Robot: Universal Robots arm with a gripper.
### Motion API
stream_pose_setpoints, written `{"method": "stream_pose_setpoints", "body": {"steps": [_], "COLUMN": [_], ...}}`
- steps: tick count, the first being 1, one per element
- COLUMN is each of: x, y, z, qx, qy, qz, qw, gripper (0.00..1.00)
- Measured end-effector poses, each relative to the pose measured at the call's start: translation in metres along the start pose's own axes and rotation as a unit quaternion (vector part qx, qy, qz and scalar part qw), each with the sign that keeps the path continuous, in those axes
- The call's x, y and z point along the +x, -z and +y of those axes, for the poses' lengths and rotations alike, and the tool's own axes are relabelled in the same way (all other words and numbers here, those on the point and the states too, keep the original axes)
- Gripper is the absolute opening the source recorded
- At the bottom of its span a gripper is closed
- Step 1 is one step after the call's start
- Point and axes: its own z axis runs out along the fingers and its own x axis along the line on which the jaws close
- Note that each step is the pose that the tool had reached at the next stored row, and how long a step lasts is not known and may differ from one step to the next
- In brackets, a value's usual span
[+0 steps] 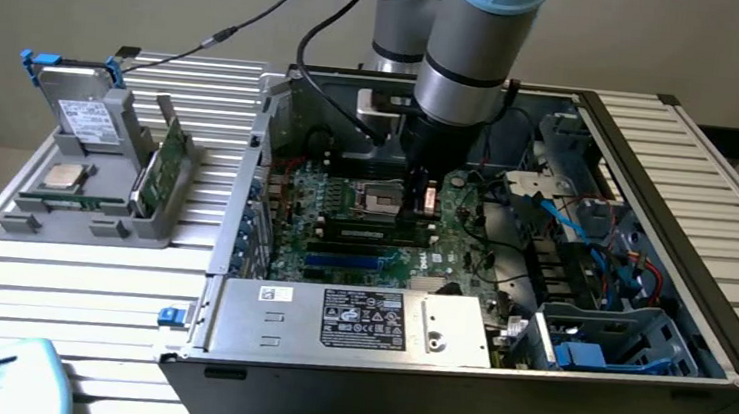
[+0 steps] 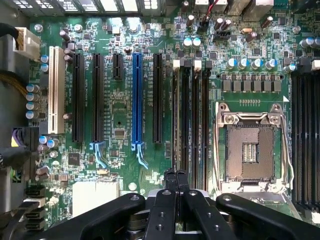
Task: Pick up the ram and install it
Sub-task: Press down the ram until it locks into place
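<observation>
Arm: UR arm (image 1: 471, 45) comes down from the back edge of the table (image 1: 69, 281) into the open PC case (image 1: 692, 195), wrist approx. vertical.
Gripper: gripper (image 1: 412, 209) (image 2: 175, 176) is fully closed, fingertips pressed together w/ no gap. Nothing is gripped between them.
Ram: the ram (image 1: 364, 234) lies lengthwise in a slot on the motherboard (image 1: 343, 200) (image 2: 120, 125), pale label facing the front of the case. It sits level, directly under the fingertips.
Contact: tips are at the ram's top edge, towards its end on the exterior view's right. Can't tell whether touching or just above.
Mem slots: in the wrist view the black slots (image 2: 195, 120) run parallel, beside the CPU socket (image 1: 384, 196) (image 2: 250, 150). The closed tips sit over the slot farthest from the socket.
Socket: open, bare contacts, metal frame round it.
Exp. slots: blue slot (image 2: 137, 100), black ones either side, white slot (image 2: 56, 90) at the far edge of the board.
PSU: silver power supply (image 1: 346, 320) w/ label along the case's front edge.
Cables: blue cables (image 1: 596, 222) on the case side at the exterior view's right.
Holder: grey holder (image 1: 75, 211) on the table outside the case, at the exterior view's left. It carries a drive (image 1: 87, 120), a square silver chip (image 1: 64, 177) and a green board (image 1: 165, 164) standing on edge.
</observation>
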Motion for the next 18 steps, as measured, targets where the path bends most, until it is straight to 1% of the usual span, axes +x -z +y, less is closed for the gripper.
{"method": "stream_pose_setpoints", "body": {"steps": [5, 18], "x": [-0.0003, -0.0002], "y": [-0.002, -0.0068], "z": [-0.0022, -0.0026], "qx": [0.0, -0.0001], "qy": [0.0, 0.0], "qz": [0.0, 0.0003], "qw": [1.0, 1.0], "gripper": [0.11, 0.11]}}
